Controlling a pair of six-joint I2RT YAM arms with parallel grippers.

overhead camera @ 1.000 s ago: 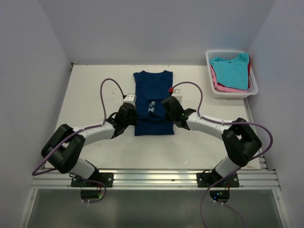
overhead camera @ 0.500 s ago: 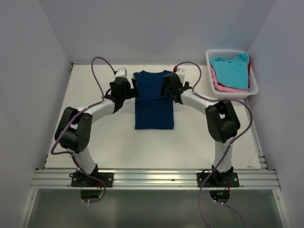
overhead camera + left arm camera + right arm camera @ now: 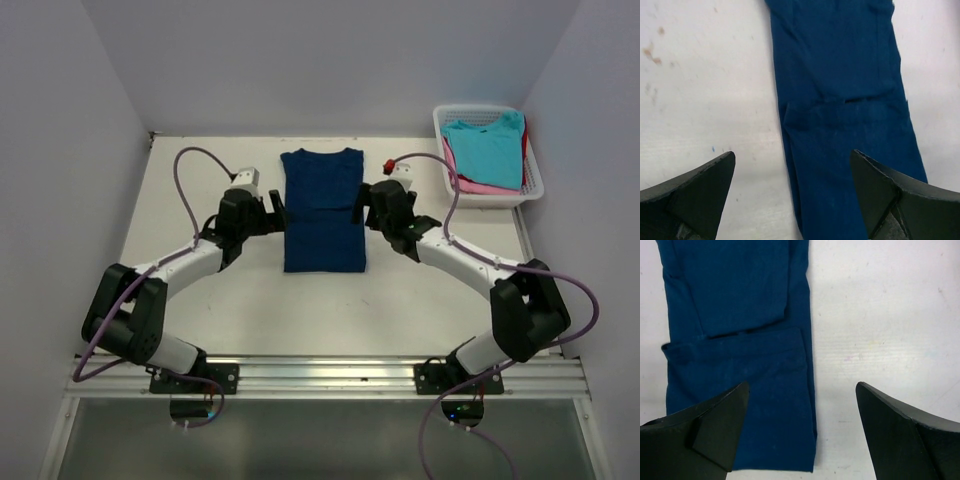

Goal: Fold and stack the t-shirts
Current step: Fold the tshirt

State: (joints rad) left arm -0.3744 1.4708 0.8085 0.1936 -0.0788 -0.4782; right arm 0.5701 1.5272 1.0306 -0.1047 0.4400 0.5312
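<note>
The desk [image 3: 200, 190] carries the navy t-shirt [image 3: 322, 215] at its centre, a narrow strip whose long axis runs away from the arm bases. Other tees [image 3: 485, 150] lie in the basket [image 3: 488, 198] at far right. The left fingers [image 3: 700, 185] and right fingers [image 3: 900, 425], spread wide and empty, flank the strip at mid-length, one beside each long edge, equally near
</note>
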